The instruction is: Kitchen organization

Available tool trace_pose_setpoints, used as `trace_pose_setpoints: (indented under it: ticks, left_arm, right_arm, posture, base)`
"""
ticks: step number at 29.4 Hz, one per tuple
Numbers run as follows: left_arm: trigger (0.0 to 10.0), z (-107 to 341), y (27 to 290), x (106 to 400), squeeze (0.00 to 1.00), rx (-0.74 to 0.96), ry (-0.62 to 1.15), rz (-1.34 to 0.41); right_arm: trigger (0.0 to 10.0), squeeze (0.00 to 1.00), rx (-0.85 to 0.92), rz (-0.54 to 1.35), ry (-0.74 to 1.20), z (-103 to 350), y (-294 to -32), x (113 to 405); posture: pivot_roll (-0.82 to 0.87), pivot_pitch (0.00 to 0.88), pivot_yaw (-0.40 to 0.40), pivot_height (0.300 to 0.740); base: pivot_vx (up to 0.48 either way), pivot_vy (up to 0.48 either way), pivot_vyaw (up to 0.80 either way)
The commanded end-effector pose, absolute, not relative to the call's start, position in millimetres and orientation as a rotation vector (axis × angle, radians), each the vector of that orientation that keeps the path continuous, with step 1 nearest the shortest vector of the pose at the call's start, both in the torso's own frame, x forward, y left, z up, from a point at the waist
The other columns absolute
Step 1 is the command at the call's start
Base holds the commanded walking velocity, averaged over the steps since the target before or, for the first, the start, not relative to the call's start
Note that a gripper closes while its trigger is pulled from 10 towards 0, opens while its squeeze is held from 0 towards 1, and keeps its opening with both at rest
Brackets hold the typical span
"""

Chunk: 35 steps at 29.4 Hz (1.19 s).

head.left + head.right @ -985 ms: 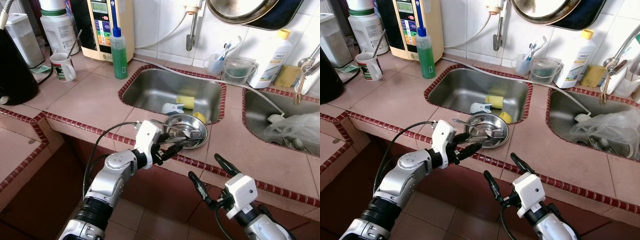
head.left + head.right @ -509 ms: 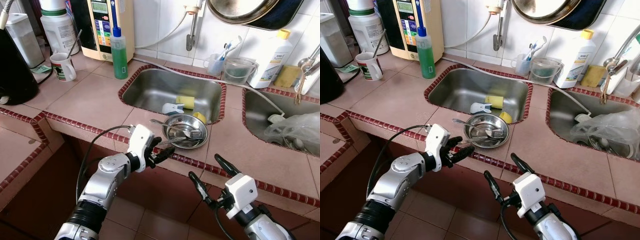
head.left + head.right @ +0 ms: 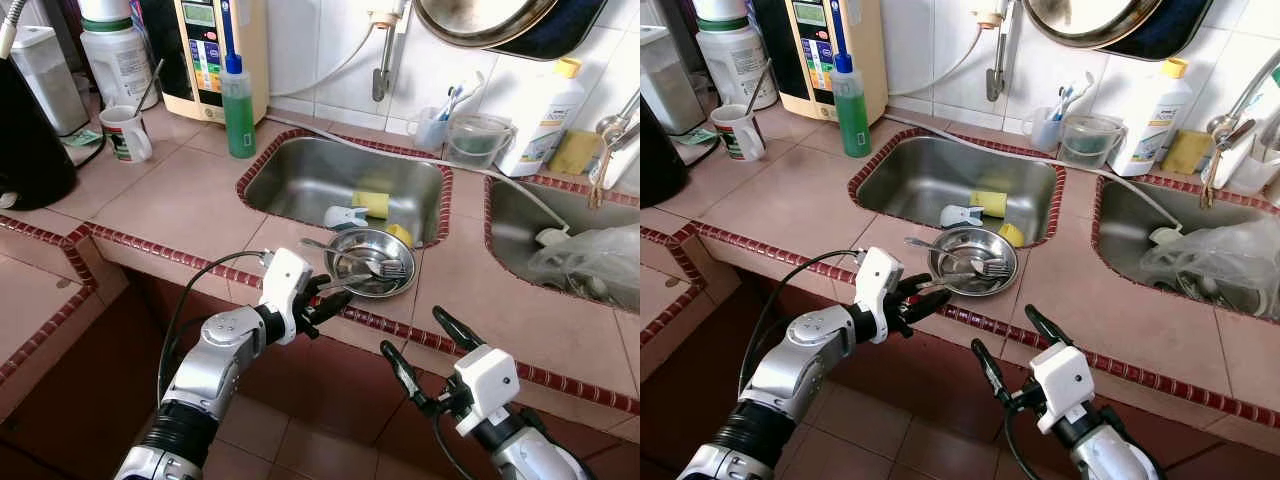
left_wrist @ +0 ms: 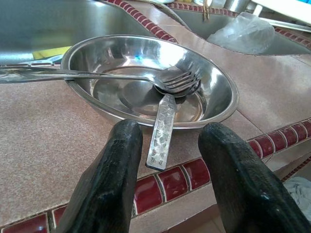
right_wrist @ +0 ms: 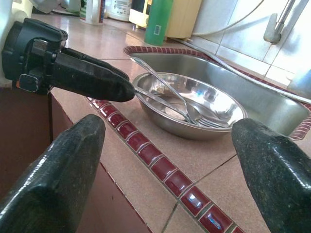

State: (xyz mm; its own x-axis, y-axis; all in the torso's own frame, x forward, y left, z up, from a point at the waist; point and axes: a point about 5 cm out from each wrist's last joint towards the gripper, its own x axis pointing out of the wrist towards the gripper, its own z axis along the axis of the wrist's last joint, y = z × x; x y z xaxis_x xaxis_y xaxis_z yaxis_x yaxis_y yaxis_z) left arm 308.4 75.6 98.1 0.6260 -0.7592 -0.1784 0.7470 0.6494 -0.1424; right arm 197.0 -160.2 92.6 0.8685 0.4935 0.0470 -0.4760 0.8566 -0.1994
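Parted left gripper [image 4: 167, 145] fingers flank a utensil handle [image 4: 163, 130] jutting over a steel bowl [image 4: 214, 99] rim

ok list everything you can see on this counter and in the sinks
round steel bowl: 1, silver, counter edge before the left sink
steel fork and spoon: 1 each, silver, heads in the bowl
green soap bottle: 1, behind the left sink
yellow sponge: 1, in the left sink
white mug: 1, far left counter
white detergent bottle: 1, yellow cap, by the wall
clear plastic bag: 1, in the right sink
left gripper: open, at a spoon handle
right gripper: open, at the counter edge
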Motion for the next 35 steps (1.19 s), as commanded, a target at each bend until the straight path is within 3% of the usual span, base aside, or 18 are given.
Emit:
trace_pose_setpoints:
  ticks: [1,4,5,8,9,14,15,16,27,28,35]
  left_arm:
    - [0.0,103.5,74.3,309.7,0.00,-0.055,0.207,-0.876]
    - [0.0,103.7,74.2,310.2,0.00,-0.056,0.207,-0.875]
    - [0.9,103.9,74.1,310.2,0.00,-0.056,0.207,-0.875]
    - [0.7,104.0,74.0,310.2,0.00,-0.056,0.206,-0.876]
    - [0.2,104.6,73.7,310.5,0.00,-0.056,0.205,-0.877]
    - [0.2,105.0,73.3,310.8,0.00,-0.057,0.203,-0.877]
    - [1.6,105.1,73.1,310.8,0.00,-0.057,0.203,-0.878]
    - [1.7,105.2,72.8,310.8,0.00,-0.058,0.203,-0.879]
    - [1.5,105.2,72.1,310.7,0.00,-0.058,0.203,-0.881]
    - [0.5,105.3,72.1,310.6,0.00,-0.059,0.203,-0.881]
    - [0.9,105.5,71.6,310.1,0.00,-0.062,0.202,-0.883]
  right_arm:
    - [10.0,0.00,-0.195,0.510,-0.119,99.3,-161.4,198.3]
    - [10.0,0.00,-0.194,0.509,-0.119,99.1,-161.3,198.7]
    - [10.0,0.00,-0.194,0.510,-0.119,99.1,-161.2,198.9]
    - [10.0,0.00,-0.194,0.510,-0.119,99.0,-161.1,199.0]
    - [10.0,0.00,-0.194,0.510,-0.119,99.0,-161.1,199.2]
    - [10.0,0.00,-0.195,0.509,-0.119,99.0,-161.1,199.4]
    - [10.0,0.00,-0.195,0.509,-0.119,99.1,-161.2,199.4]
    - [10.0,0.00,-0.196,0.509,-0.118,99.0,-161.3,199.4]
    - [10.0,0.00,-0.195,0.511,-0.118,99.0,-160.9,199.4]
    - [10.0,0.00,-0.195,0.512,-0.118,99.1,-160.9,199.3]
    - [10.0,0.00,-0.195,0.515,-0.117,99.0,-160.9,199.3]
  posture:
    - [-0.02,0.000,-0.013,0.740]
    - [-0.02,0.000,-0.012,0.740]
    - [-0.02,0.000,-0.012,0.740]
    - [-0.02,0.000,-0.012,0.740]
    - [-0.02,0.000,-0.012,0.740]
    - [-0.02,0.000,-0.012,0.740]
    - [-0.02,0.000,-0.012,0.740]
    - [-0.02,0.000,-0.013,0.740]
    - [-0.02,0.000,-0.013,0.740]
    - [-0.02,0.000,-0.013,0.740]
    - [-0.02,0.000,-0.014,0.740]
  base:
    - [0.000,0.000,0.00]
    - [0.000,0.000,0.00]
    - [0.000,0.000,0.00]
    - [0.000,0.000,0.00]
    - [0.000,0.000,0.00]
    - [0.000,0.000,0.00]
    - [0.000,0.000,0.00]
    - [0.000,0.000,0.00]
    - [0.000,0.000,0.00]
    - [0.000,0.000,0.00]
    - [0.000,0.000,0.00]
